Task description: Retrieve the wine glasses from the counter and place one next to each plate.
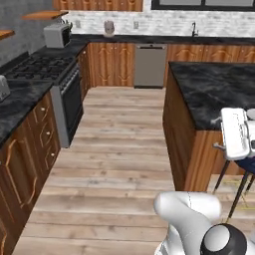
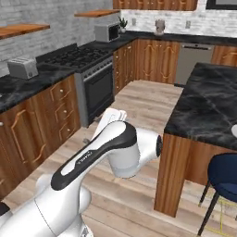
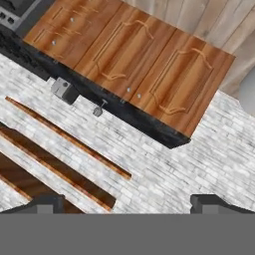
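Black marble is what you want, and the hand view has it: the counter (image 3: pixel 144 124) runs as a dark strip across a rolled picture, with its brown cabinet doors (image 3: pixel 124 50) above it. On that strip sits a toaster (image 3: pixel 63 89), and near it is a small greyish stemmed shape that I take for one wine glass (image 3: pixel 99 108). It is too small to be sure, and I can't pick out a second glass.

Your gripper (image 3: pixel 128 206) is far off from the counter. Its two dark fingertips (image 3: pixel 45 204) stand wide apart with nothing between them, so the jaws are released and empty. In the left base view the white hand rides high beside the island (image 1: pixel 214 89), and in the right base view the same toaster (image 2: pixel 22 68) marks the counter's stretch, just along from the stove (image 2: pixel 78 58).

My read is that you're at the very start: neither glass fetched, and the approach to the counter comes first.

Now think about the glass. It should be light, stiff, smooth and brittle, and top-heavy on that thin stem. I'd close across the bowl low down, or on the stem just under it, with a gentle squeeze. Come in level so a fingertip doesn't knock it over. Lift straight up before swinging, and watch the toaster nearby.

A pale sliver on the island at the right base view's edge may be a plate (image 2: pixel 233 131), though I can't tell.
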